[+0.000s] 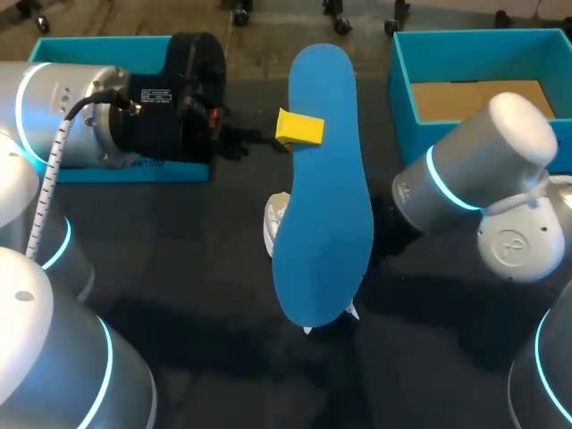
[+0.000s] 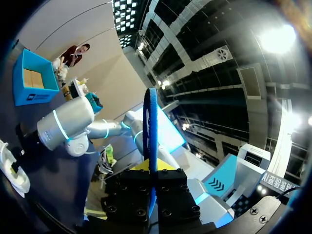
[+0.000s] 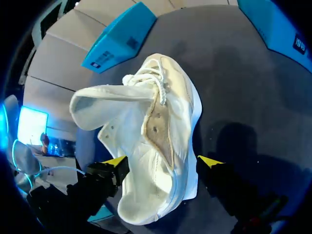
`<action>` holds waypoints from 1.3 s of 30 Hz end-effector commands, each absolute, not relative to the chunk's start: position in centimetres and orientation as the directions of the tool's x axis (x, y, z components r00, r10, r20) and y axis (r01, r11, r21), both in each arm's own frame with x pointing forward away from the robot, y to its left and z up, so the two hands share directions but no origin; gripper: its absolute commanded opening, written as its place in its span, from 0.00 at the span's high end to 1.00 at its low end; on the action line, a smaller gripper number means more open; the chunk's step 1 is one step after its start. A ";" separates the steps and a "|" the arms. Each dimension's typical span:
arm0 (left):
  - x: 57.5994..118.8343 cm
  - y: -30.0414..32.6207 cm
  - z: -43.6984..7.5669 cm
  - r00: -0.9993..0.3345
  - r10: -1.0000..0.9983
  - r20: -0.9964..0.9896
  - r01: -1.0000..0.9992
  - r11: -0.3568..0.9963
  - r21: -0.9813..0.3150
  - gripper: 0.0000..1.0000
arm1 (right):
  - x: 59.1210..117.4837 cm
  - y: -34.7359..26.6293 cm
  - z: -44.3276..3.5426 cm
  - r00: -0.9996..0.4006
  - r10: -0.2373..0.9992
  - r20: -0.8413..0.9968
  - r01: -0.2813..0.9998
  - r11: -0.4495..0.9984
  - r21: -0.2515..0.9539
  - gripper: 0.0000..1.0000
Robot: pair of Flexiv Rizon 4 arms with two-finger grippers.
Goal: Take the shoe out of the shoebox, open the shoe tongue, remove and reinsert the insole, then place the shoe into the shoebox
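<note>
As logged from head view: blue insole (image 1: 322, 179) pinched at 1 edge in left hand (image 1: 297, 130), raised over counter (image 1: 197, 268); white shoe (image 1: 275, 223) partly hidden beneath; shoebox (image 1: 402, 85) open, well apart.

Left wrist: hand clamped on insole, seen edge-on.

Right wrist: right hand (image 3: 163, 163) astride shoe lying on counter, tongue (image 3: 105, 105) folded back; gripping or not, cannot tell.

Judged done: 3 steps (unboxing, tongue, removal). Remaining: 2, reinsertion and boxing.

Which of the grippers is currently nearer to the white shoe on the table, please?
Right. The right gripper is around the white shoe, a finger on each side; the left gripper holds the blue insole up above it.
</note>
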State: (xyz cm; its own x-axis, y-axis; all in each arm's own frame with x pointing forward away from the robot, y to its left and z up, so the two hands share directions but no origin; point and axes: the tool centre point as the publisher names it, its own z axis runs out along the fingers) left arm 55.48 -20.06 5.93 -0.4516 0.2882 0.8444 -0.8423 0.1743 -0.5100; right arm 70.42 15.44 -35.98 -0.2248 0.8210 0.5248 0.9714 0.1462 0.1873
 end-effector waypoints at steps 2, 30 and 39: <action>55.4 -20.2 5.8 -0.452 0.289 0.844 -0.843 0.172 -0.510 1.00 | 69.3 13.5 -33.4 -0.234 0.753 0.615 0.971 0.152 0.182 0.00; 55.4 -20.2 5.8 -0.452 0.289 0.844 -0.843 0.172 -0.510 1.00 | 69.3 11.5 -29.4 -0.268 0.543 0.796 0.963 0.127 0.238 0.00; 55.4 -20.2 5.8 -0.452 0.289 0.844 -0.843 0.172 -0.510 1.00 | 68.3 11.0 -24.6 -0.248 0.400 0.883 0.967 0.047 0.250 0.00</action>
State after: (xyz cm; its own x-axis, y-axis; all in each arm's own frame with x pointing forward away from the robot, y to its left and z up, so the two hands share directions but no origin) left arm 55.47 -20.06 5.93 -0.4516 0.2882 0.8444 -0.8423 0.1744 -0.5100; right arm 69.93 12.33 -25.33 -0.2428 0.4258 0.8716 0.9697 0.0806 0.2307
